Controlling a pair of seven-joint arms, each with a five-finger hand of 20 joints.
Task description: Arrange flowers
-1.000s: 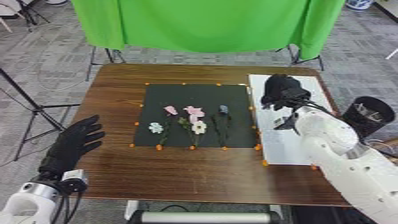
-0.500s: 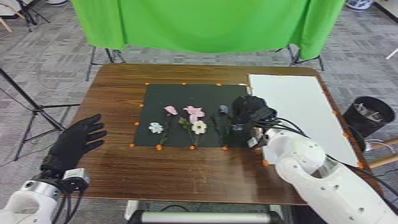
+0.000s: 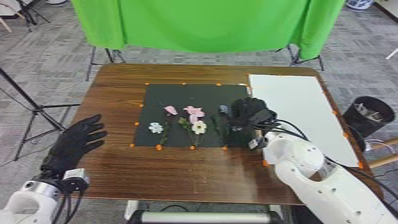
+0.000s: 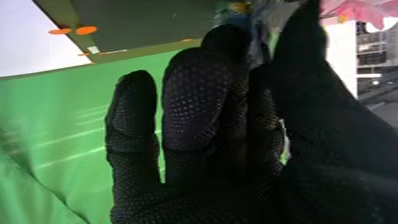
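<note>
Right hand (image 3: 252,112) has shifted from the white sheet (image 3: 300,110) to the right edge of the dark mat (image 3: 166,94), beside the blue flower (image 3: 224,108); grip cannot be determined. Left hand (image 3: 69,146) apart, waiting. Pink flower (image 3: 193,111), cream flower (image 3: 199,127) and pale blue flower (image 3: 155,127) spread on mat. Judged: arrangement partly formed, right side unfinished.

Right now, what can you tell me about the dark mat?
The dark mat is a flat, plain, roughly square sheet that looks matte, like paper or thin cloth. It lies flat on the brown table, with small orange dots along its edges and a white sheet beside it on the right. Several flowers lie on it. The right hand is over its right edge; I can't tell whether they touch.
</note>
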